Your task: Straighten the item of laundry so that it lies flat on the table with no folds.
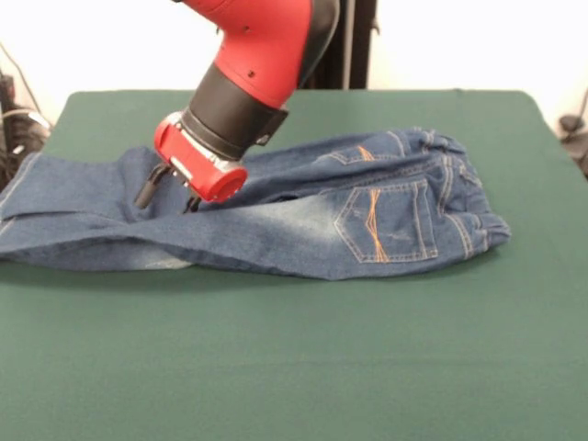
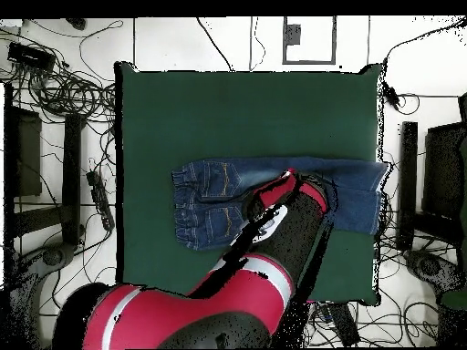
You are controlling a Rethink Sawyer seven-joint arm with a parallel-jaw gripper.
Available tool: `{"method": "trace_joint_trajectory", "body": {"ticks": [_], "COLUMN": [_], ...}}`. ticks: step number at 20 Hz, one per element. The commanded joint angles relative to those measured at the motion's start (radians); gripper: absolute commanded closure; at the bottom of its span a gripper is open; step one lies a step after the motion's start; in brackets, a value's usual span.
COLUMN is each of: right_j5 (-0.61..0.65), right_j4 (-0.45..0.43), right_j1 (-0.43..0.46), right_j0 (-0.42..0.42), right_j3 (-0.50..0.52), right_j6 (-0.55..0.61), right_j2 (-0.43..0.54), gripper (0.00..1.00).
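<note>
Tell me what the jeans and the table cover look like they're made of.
The jeans look like blue denim: woven cotton look, faded whitish patches, orange stitching on the back pockets. The table cover appears to be a dark green felt-like cloth, matte with no shine, though the exact fabric can't be told.

In the front view, the jeans (image 1: 303,220) leg ends run off the left edge. The pincer (image 1: 170,195) tips sink into denim, their spacing unclear. From overhead, the arm (image 2: 274,246) covers the jeans' middle and part of the desk (image 2: 246,109).
</note>
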Motion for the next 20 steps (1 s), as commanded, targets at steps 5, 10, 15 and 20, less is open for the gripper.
{"method": "trace_joint_trajectory", "body": {"ticks": [5, 10, 15, 20], "right_j5": [-0.109, -0.282, -0.425, -0.513], "right_j4": [0.022, 0.116, 0.361, 0.515], "right_j1": [0.098, 0.303, 0.439, 0.462], "right_j0": [0.034, 0.139, 0.182, 0.167], "right_j3": [-0.102, -0.206, -0.191, -0.169], "right_j6": [0.066, 0.236, 0.207, 0.07], "right_j2": [0.031, -0.253, -0.459, -0.461], "gripper": [0.0, 0.0, 0.0, 0.0]}}
